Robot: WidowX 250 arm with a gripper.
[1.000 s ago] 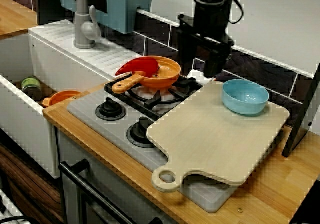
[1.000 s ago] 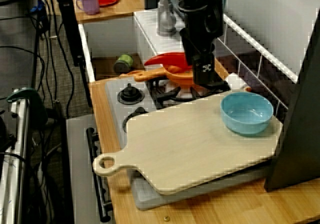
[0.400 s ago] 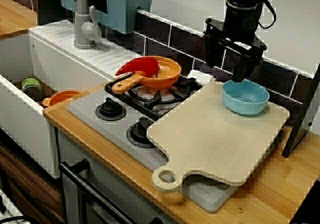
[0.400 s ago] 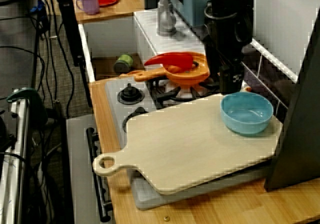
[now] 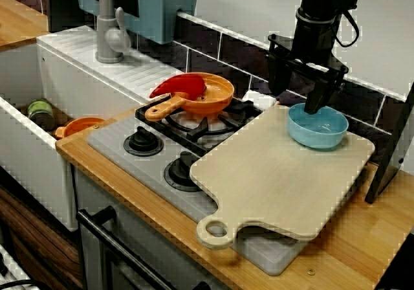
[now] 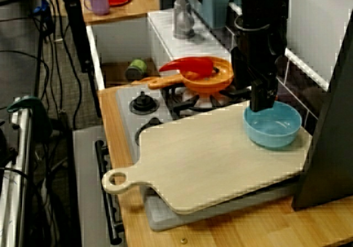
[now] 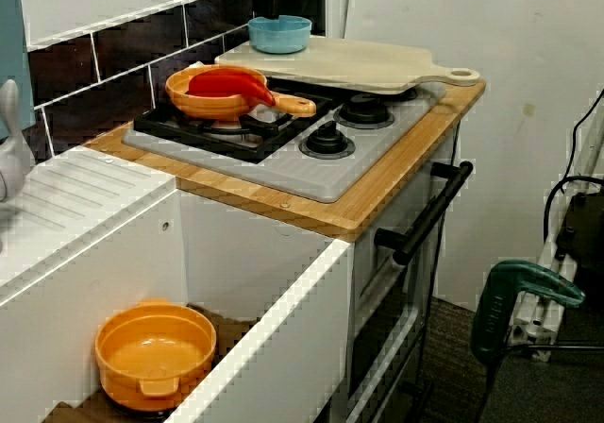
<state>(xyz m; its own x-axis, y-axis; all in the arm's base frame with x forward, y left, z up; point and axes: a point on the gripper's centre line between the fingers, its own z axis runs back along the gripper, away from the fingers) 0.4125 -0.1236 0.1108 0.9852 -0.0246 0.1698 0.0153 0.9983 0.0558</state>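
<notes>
Wooden counter (image 5: 362,241) carries a grey stove (image 5: 123,157), and a pale cutting board (image 5: 278,173) lies across it, handle loop toward the front edge. On the board's far corner, by the tiled wall, sits a blue bowl (image 5: 320,131), upright and mouth up; being round, it has no long axis. A black gripper (image 5: 296,101) hangs over its rim, fingers spread, one tip inside, one outside.

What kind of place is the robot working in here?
Probably a small mock or play kitchen: a gas hob with knobs, a white sink with a tap, and a wooden counter backed by dark tiles.
</notes>
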